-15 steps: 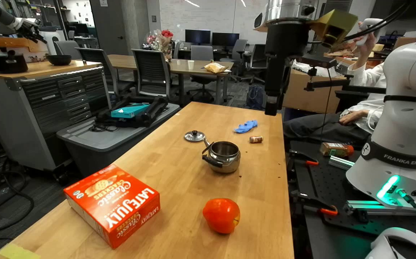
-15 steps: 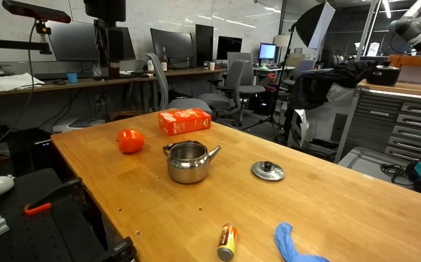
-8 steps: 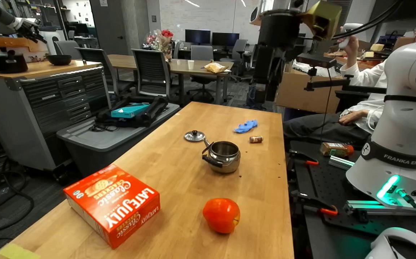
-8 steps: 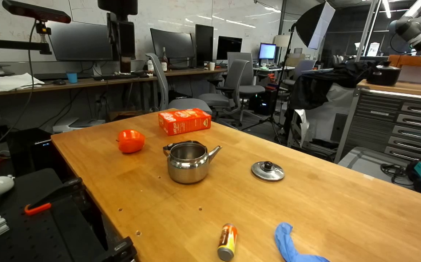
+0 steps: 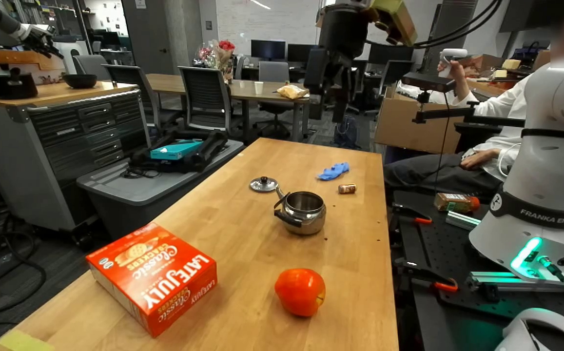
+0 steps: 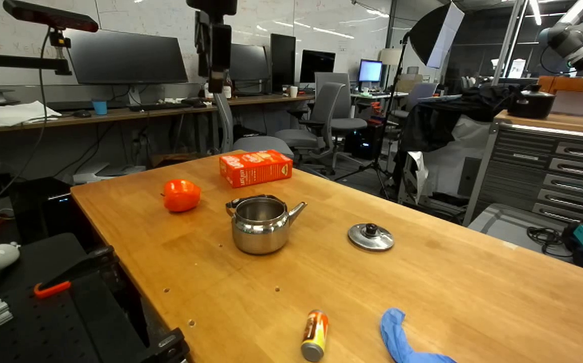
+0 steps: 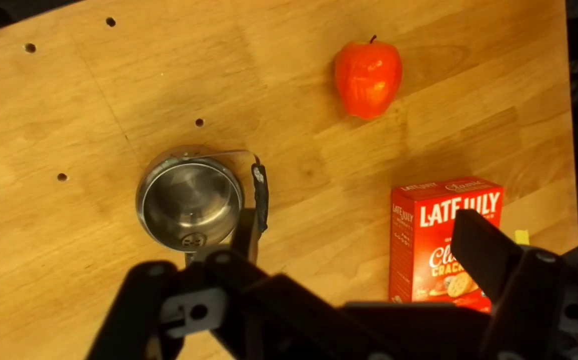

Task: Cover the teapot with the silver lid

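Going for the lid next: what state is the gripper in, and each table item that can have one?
Gripper: open, holding nothing, up in the air
Teapot: uncovered, upright, handle down to one side
Silver lid: off the pot, lying knob up
Cracker box: lying flat, looks closed
Small can: on its side; opened or not, cannot tell
Blue glove: lying crumpled
Red-orange fruit: on its side
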You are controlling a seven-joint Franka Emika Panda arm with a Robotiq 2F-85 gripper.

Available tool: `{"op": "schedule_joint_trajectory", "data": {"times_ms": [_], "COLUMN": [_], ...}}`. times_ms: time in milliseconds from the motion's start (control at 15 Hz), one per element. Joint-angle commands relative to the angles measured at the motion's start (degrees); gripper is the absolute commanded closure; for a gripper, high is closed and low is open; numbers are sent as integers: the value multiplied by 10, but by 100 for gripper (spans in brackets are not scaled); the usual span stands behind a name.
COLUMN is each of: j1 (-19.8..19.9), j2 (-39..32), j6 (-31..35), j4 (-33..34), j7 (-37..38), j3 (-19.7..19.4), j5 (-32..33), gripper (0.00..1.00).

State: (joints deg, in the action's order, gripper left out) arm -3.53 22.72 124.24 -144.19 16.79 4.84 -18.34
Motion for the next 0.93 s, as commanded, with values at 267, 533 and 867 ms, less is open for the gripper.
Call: {"op": "schedule_joint_trajectory", "data": {"times_ms": [267,533,867], "j1": [19,30,42], "j2": [-145,-192,-238], "j6": [38,86,102], "j4": [114,141,172], "j7": [26,65,130], "j3": [-13,-21,-38], "j5": [2,11,55], "gripper": [0,0,0]}}
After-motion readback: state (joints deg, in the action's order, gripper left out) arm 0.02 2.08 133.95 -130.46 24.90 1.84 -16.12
